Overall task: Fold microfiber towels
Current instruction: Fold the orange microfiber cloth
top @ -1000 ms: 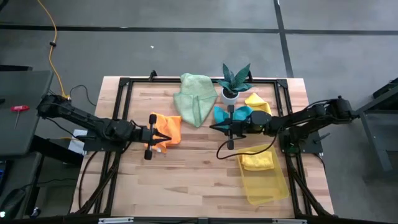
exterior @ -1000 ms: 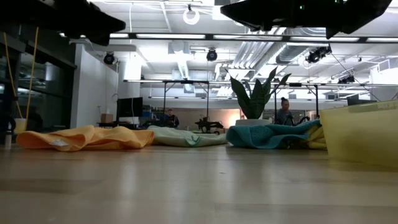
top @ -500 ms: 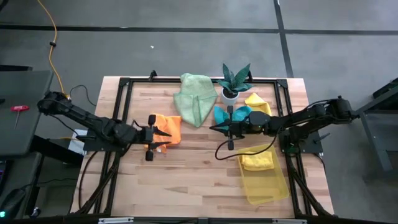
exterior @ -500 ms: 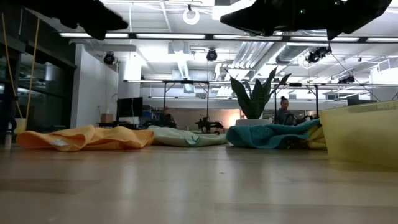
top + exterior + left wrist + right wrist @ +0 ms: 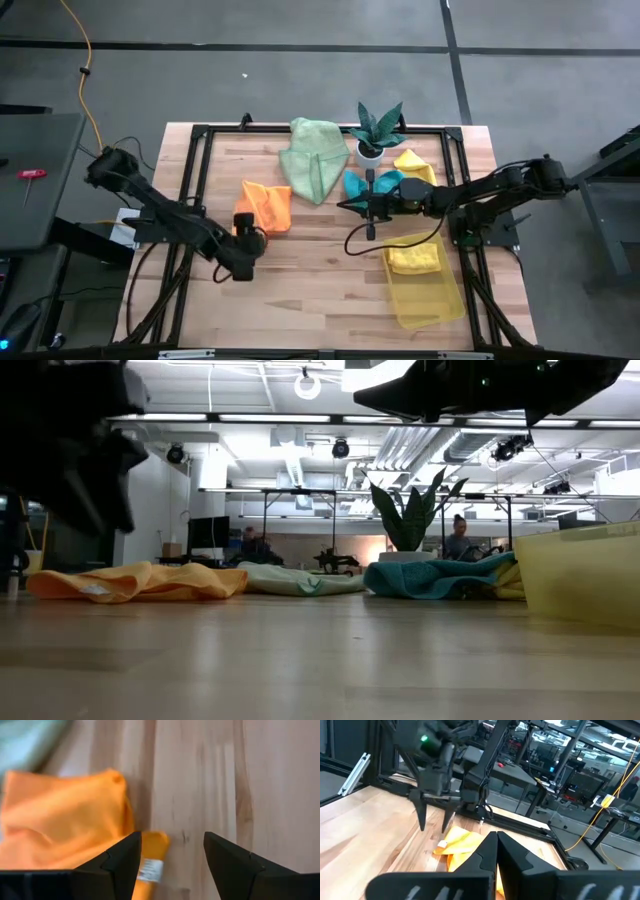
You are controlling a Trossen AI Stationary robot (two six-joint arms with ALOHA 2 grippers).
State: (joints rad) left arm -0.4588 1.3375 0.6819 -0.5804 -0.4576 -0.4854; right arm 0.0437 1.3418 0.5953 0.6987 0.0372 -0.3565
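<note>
— Orange towel (image 5: 266, 207) on the left half of the table, crumpled, white label showing at one corner. Left gripper (image 5: 246, 268) just near of it, fingers spread, holding nothing.

— Soft and light, probably (limp like any thin cloth, no stiffness to push against). Best pinched at a free corner or hem, likely the labelled corner (image 5: 150, 869).

— And the others? Green towel (image 5: 312, 158) at the far middle, teal towel (image 5: 372, 184) right of it by the plant (image 5: 377, 127), one yellow towel (image 5: 414, 258) in the tray (image 5: 430, 301).

— Right gripper (image 5: 345, 205) pressed together, empty, near the teal one. Likely to sag and slide on wood.
</note>
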